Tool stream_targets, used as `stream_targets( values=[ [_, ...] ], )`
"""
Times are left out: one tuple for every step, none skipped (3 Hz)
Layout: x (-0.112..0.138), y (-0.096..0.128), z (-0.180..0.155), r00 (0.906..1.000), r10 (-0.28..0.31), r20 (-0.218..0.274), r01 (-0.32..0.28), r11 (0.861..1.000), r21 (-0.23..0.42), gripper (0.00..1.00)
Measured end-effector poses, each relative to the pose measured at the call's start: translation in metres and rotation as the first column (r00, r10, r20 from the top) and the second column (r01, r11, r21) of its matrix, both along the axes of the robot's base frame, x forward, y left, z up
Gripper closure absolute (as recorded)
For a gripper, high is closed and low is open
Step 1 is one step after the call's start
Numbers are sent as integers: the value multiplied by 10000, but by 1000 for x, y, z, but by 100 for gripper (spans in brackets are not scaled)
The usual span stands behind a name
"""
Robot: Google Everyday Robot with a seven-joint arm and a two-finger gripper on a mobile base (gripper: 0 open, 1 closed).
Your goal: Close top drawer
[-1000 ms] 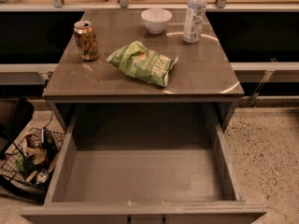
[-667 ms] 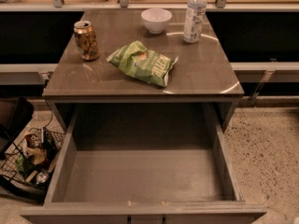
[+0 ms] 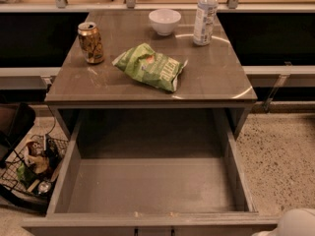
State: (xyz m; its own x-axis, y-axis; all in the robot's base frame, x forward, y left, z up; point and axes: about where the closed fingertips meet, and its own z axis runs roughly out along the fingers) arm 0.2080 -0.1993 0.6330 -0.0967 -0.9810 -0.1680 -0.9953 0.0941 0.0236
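The top drawer [image 3: 147,191] stands pulled far out under the grey-brown cabinet top [image 3: 216,77]. Its plain box interior is empty. Its front panel [image 3: 98,223] runs along the bottom edge of the view, and the top of a dark loop handle [image 3: 154,231] shows at its centre. The gripper itself is out of view. Only a white rounded part of the robot [image 3: 295,223] shows at the bottom right corner, just right of the drawer front's right end.
On the cabinet top lie a green chip bag [image 3: 150,67], a soda can [image 3: 91,43], a white bowl [image 3: 164,21] and a plastic bottle [image 3: 204,16]. A black wire basket [image 3: 32,168] with clutter stands on the floor at the left. Speckled floor [image 3: 280,156] lies to the right.
A white rounded part of the robot has come into view at the bottom right corner. The drawer and the things on top have not moved.
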Motion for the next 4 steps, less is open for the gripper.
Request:
stream_targets(
  values=[
    [27, 37, -15, 9965, 658, 508, -671, 9975, 228, 100],
    [53, 68, -20, 9872, 1210, 1036, -1258, 9912, 407, 100],
    [54, 70, -20, 9867, 1234, 1058, -1283, 9909, 414, 100],
    [80, 100, -6, 9714, 1735, 1624, -1826, 9822, 430, 100]
  ],
)
